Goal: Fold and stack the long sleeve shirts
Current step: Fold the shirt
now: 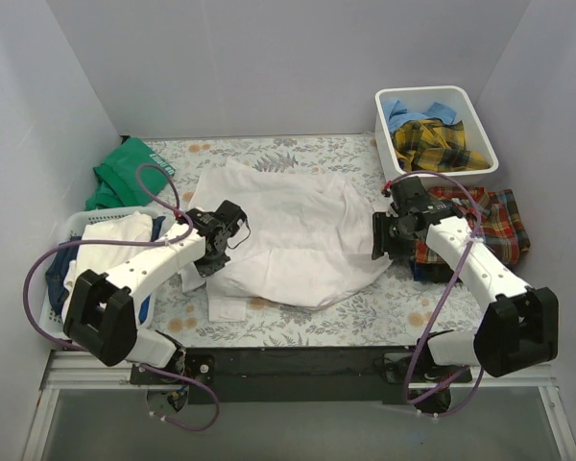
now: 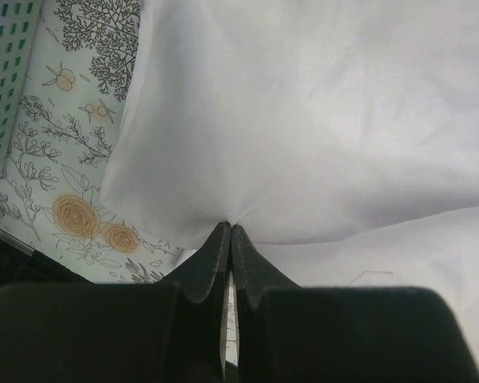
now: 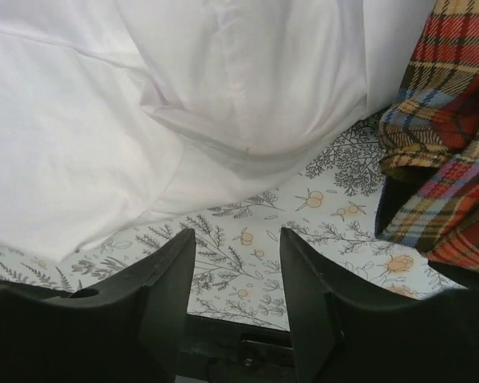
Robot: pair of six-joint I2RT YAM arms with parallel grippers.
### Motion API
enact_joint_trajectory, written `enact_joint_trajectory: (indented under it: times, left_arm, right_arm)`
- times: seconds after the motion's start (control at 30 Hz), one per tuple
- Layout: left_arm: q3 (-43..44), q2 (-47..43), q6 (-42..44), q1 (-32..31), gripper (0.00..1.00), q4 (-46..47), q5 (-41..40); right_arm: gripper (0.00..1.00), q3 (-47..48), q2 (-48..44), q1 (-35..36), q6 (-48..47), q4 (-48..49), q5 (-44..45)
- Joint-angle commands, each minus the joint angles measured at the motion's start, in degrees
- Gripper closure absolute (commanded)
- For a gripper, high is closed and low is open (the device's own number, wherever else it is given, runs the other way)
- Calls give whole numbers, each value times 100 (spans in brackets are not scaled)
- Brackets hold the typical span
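Observation:
The large white shirt (image 1: 288,235) lies spread and rumpled on the floral table cover (image 1: 384,317). My left gripper (image 1: 214,252) is shut on the white shirt's left edge; in the left wrist view the cloth (image 2: 303,120) puckers at the closed fingertips (image 2: 230,230). My right gripper (image 1: 379,242) is open and empty at the shirt's right edge, above bare cover (image 3: 238,239), the white cloth (image 3: 144,120) just ahead. The red-orange-navy plaid shirt (image 1: 490,223) lies folded under the right arm and shows in the right wrist view (image 3: 447,120). The yellow-dark plaid shirt (image 1: 437,144) and the light blue one (image 1: 408,110) sit in the white bin (image 1: 480,158).
A white basket (image 1: 72,226) of clothes stands at the left under the left arm. A green garment (image 1: 125,173) lies at the back left. Grey walls close in the back and sides. The table's black front rail (image 1: 298,360) runs between the arm bases.

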Motion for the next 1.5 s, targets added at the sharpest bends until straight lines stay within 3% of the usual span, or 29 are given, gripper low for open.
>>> enact_joint_trajectory:
  times: [0.0, 0.17, 0.3, 0.5, 0.77, 1.47]
  left_arm:
    - [-191, 272, 192, 19, 100, 261, 83]
    - [-183, 518, 315, 19, 100, 288, 171]
    - [-358, 527, 359, 19, 100, 314, 267]
    - [-508, 439, 324, 19, 100, 402, 373]
    - [-596, 307, 456, 19, 100, 639, 487]
    - [-569, 123, 605, 19, 100, 736, 514]
  right_arm:
    - [44, 686, -401, 385, -460, -48, -39]
    - [41, 1186, 617, 948, -557, 566, -355]
    - [40, 2012, 2021, 1676, -777, 673, -461]
    - [38, 3067, 3096, 2223, -804, 725, -1689]
    - [37, 3341, 3748, 2390, -444, 1235, -3527]
    - [35, 3640, 4758, 2724, 190, 1631, -3801]
